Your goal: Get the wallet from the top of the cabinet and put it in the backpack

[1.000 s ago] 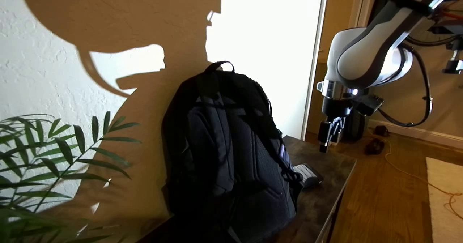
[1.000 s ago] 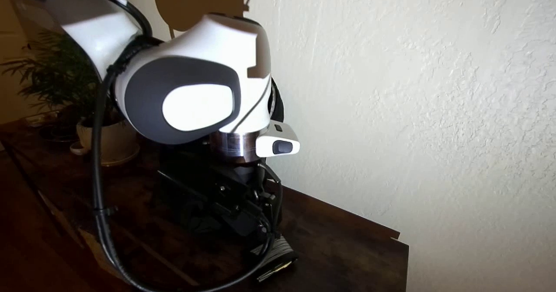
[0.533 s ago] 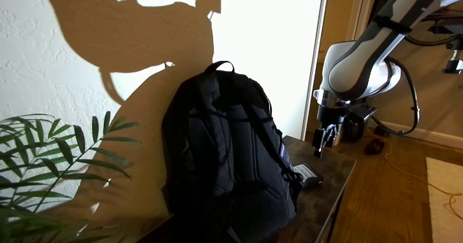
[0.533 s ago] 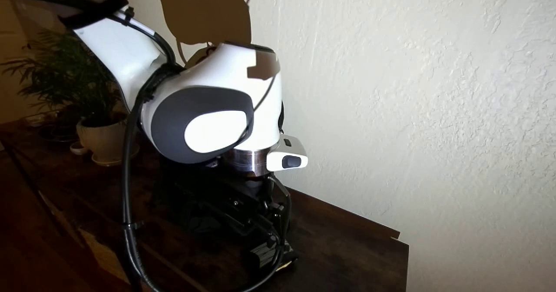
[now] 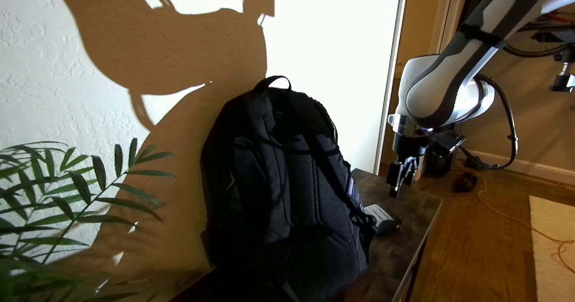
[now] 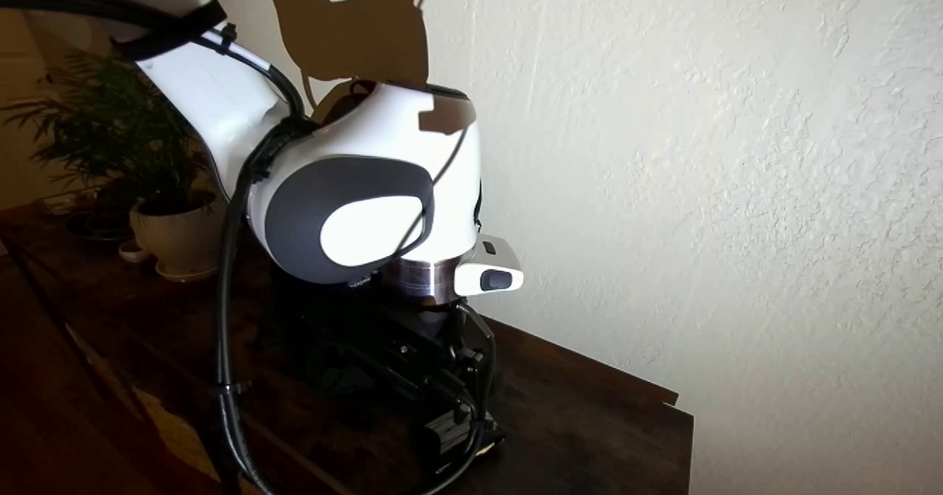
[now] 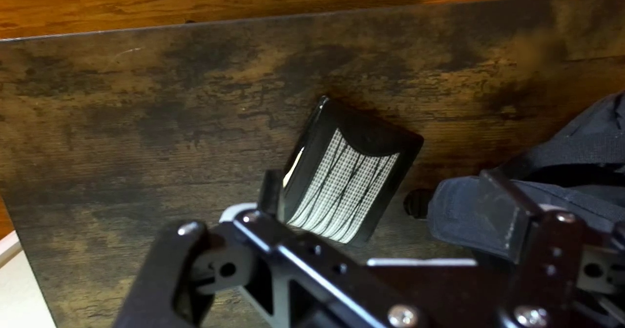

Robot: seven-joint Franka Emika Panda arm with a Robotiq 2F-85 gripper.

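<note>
The wallet (image 7: 349, 184), black with a grey-white woven panel, lies flat on the dark brown cabinet top (image 7: 161, 123). It also shows in both exterior views (image 5: 381, 215) (image 6: 451, 430), beside the backpack. The black backpack (image 5: 292, 189) stands upright on the cabinet against the wall; a grey part of it (image 7: 454, 211) shows at the right of the wrist view. My gripper (image 7: 390, 189) is open and empty, pointing down. In an exterior view the gripper (image 5: 399, 187) hangs above the wallet, apart from it. In the wrist view the left finger overlaps the wallet's lower left edge.
A leafy plant (image 5: 81, 194) stands left of the backpack; its white pot (image 6: 180, 233) shows in an exterior view. The wall (image 6: 700, 185) runs behind the cabinet. The cabinet's edge drops to a wooden floor (image 5: 476, 248). A loop of arm cable (image 6: 225, 348) hangs beside the arm.
The arm has moved down, leftward in one exterior picture and rightward in another, mostly in the earlier half second. The wallet and backpack have not moved.
</note>
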